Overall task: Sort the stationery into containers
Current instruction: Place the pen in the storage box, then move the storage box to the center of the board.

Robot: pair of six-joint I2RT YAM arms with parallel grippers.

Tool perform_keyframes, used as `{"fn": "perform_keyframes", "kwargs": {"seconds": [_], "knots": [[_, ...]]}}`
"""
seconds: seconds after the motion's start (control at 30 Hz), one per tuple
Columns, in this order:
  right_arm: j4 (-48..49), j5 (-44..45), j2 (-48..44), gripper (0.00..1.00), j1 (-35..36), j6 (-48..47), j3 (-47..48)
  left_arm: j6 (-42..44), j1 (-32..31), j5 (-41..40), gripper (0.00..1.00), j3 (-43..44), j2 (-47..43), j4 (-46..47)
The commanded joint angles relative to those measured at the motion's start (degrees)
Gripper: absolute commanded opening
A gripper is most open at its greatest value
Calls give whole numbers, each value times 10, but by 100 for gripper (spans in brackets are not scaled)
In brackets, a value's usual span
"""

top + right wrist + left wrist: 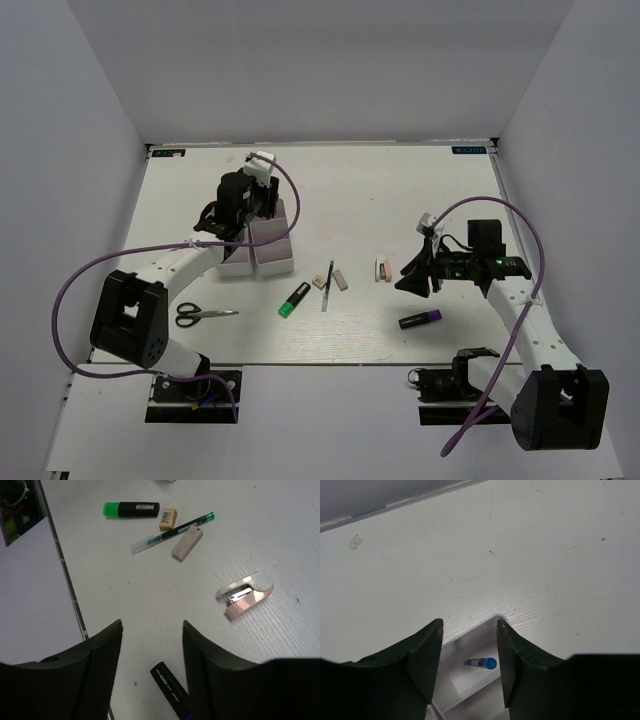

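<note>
Your left hand (469, 630) is hovering open over the containers (272, 256) at centre left, one blue pen (482, 663) lying inside, while your right hand (151, 630) is hanging open and empty above the purple marker (421, 319), with the scissors (200, 315), highlighter (294, 298) and erasers (340, 279) waiting unsorted on the counter (400, 200).

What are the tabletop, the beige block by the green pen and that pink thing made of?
The tabletop looks like white-coated wood or laminate, matte: fine grain lines run across it. The beige block seems to be rubber, an eraser perhaps: dull, softly rounded edges. The pink thing looks like glossy plastic with a shiny metal strip inside, probably a small stapler.
</note>
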Motion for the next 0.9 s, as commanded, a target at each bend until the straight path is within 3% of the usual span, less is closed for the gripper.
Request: {"fn": "perform_keyframes", "kwargs": {"seconds": [0.0,0.03,0.07,0.1,0.13,0.17,0.27,0.33,0.37,0.4,0.6,0.87], "knots": [[10,4,-9,59,-1,8,1,0,-9,5,55,13,-51,-10],[16,12,-9,70,-2,36,1,0,-12,7,48,13,-65,-19],[21,29,-9,90,-2,49,0,1,-21,10,36,14,-83,-27],[37,36,-8,90,-1,71,0,3,-32,12,25,20,-89,-38],[37,41,-5,90,-2,82,2,3,-38,12,7,27,-98,-53],[38,45,-1,90,-1,85,1,1,-61,12,1,41,-123,-112],[31,35,21,90,0,82,12,-58,-90,33,1,44,-157,-203],[5,21,49,58,2,83,39,-98,-119,56,8,37,-170,-250],[2,20,59,34,2,86,44,-144,-137,58,10,23,-173,-253],[3,27,64,0,2,92,47,-163,-151,59,10,14,-168,-252],[17,53,57,0,0,125,37,-261,-190,57,0,-3,-84,-219],[46,83,19,0,-1,145,15,-269,-230,-79,1,-1,2,-192]]}}
